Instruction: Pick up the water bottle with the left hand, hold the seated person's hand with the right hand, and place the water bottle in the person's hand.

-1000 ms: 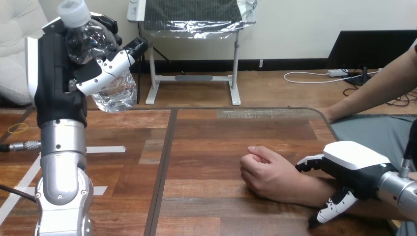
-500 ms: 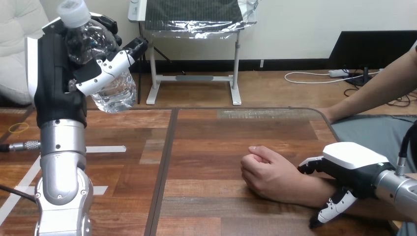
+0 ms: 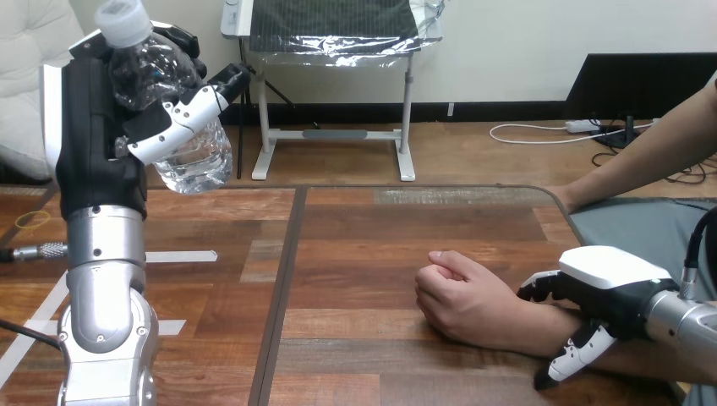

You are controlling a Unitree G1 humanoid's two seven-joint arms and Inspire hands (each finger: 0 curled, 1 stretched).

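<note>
High at view's left, left hand [image 3: 95, 127] gripped clear plastic water bottle w/ white cap [image 3: 199, 161], well above brown wooden table [image 3: 380, 228]; long axis near-upright, cap up, leaning slightly left. At right, right hand [image 3: 610, 283] open astride person's wrist [image 3: 541, 326]; person's hand [image 3: 461, 300] lay fisted on table.

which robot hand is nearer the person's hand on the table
Right. The right hand lies over the person's wrist, just behind the person's hand. The left hand is raised far off at the left, fingers curled round the water bottle.
</note>
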